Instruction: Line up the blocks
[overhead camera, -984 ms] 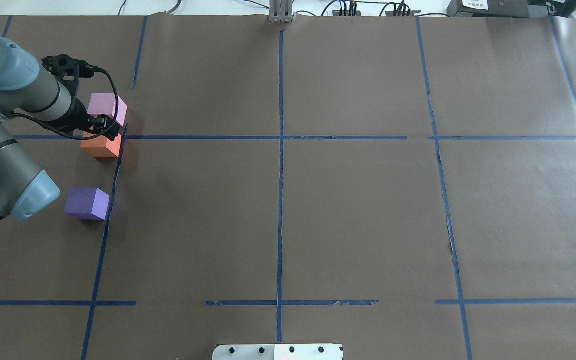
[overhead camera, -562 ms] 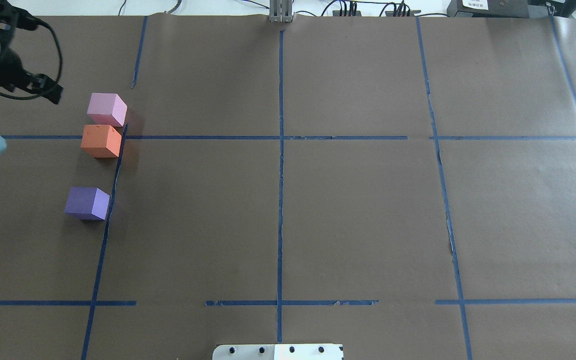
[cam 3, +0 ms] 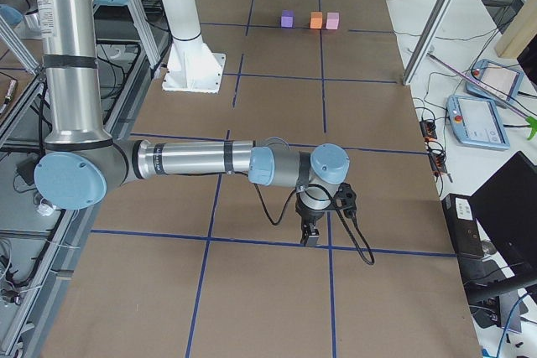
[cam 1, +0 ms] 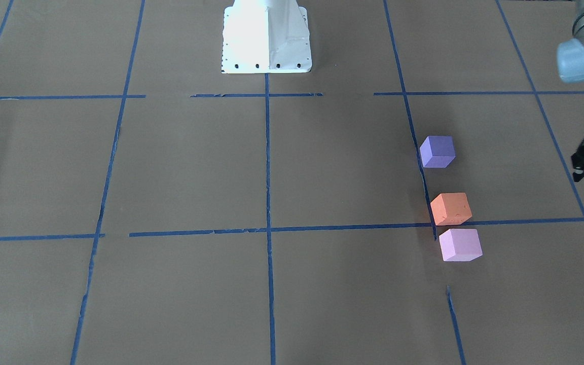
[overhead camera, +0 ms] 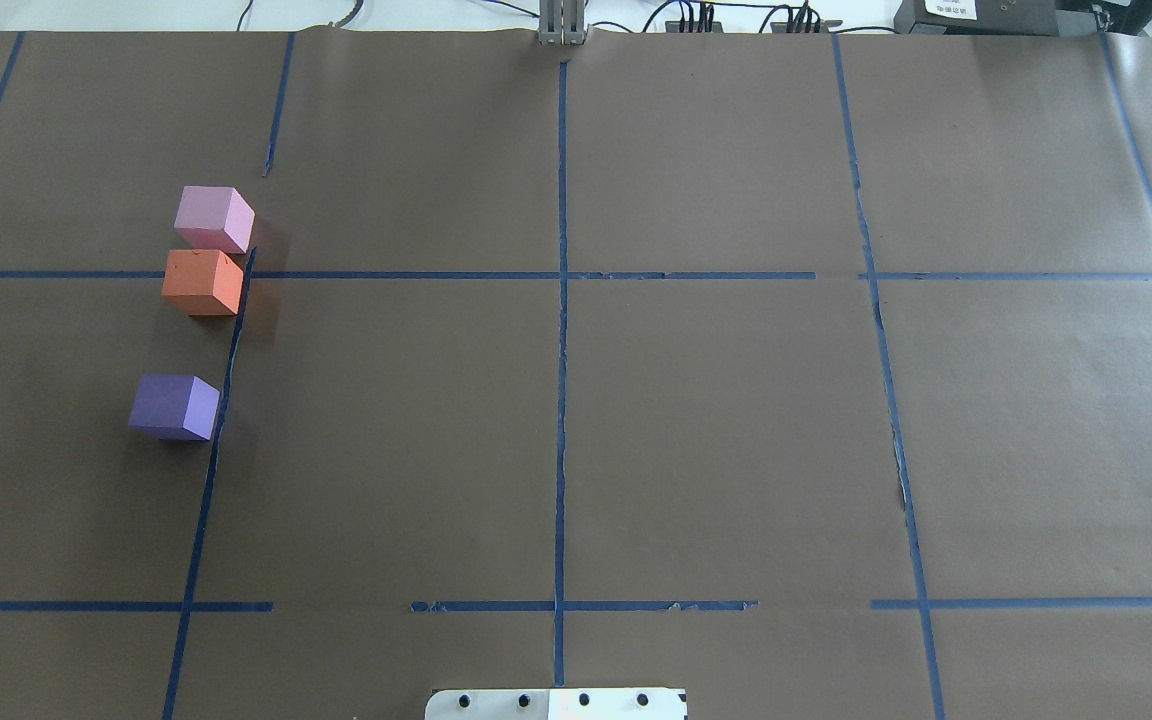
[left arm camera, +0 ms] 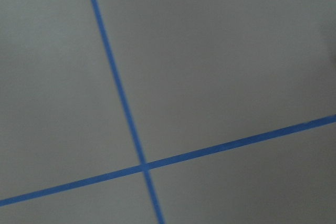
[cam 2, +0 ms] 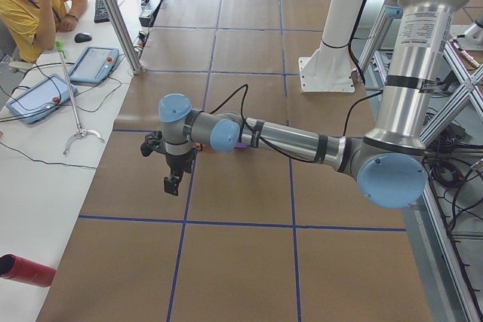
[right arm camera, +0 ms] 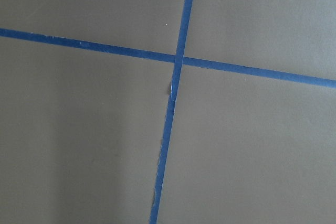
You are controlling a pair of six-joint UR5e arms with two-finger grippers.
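Matte foam cubes at overhead frame's left, on brown paper [overhead camera: 636, 400]: pink block [overhead camera: 214, 218] just above orange block [overhead camera: 201, 282], purple block [overhead camera: 174, 406] lower, apart. Left gripper [cam 2: 173, 185] & right gripper [cam 3: 309, 236]: both empty; left one open, can't make out whether right one is open or closed.

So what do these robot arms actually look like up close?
The left arm and right arm are alike: silver tubes linked by rounded joints with pale blue caps. The left gripper and right gripper are small and black, with a black cable looping off each wrist.
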